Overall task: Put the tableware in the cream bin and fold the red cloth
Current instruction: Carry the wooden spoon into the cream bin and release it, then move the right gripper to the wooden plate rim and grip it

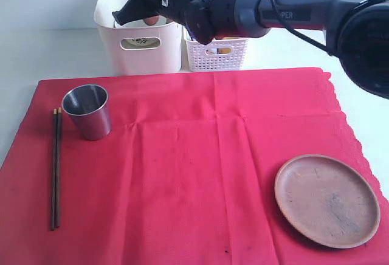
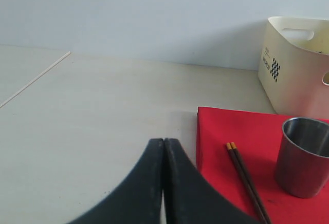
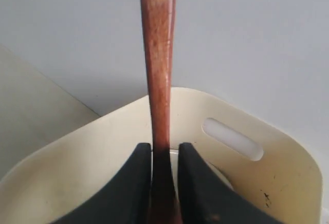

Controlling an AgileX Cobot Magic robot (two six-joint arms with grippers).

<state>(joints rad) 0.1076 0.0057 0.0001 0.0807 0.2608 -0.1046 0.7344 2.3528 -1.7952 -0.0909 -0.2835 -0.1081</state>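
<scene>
My right gripper [image 3: 164, 147] hangs over the cream bin [image 3: 247, 193], opening on the brown wooden spoon [image 3: 158, 54], whose handle stands up between the fingers. In the exterior view that gripper [image 1: 124, 14] is above the bin [image 1: 137, 55] at the back. The red cloth [image 1: 194, 168] lies spread flat. On it are the steel cup [image 1: 88, 112] and dark chopsticks [image 1: 56, 168] at the left and the round wooden plate [image 1: 327, 199] at the front right. My left gripper [image 2: 163, 142] is shut and empty over bare table left of the cloth [image 2: 231, 126], near the chopsticks [image 2: 247, 180] and cup [image 2: 303, 154].
A white lattice basket [image 1: 216, 52] stands right of the cream bin, partly behind my right arm. Pale table [image 2: 92, 121] borders the cloth on the left. The cloth's scalloped edge [image 1: 352, 134] runs down the right side.
</scene>
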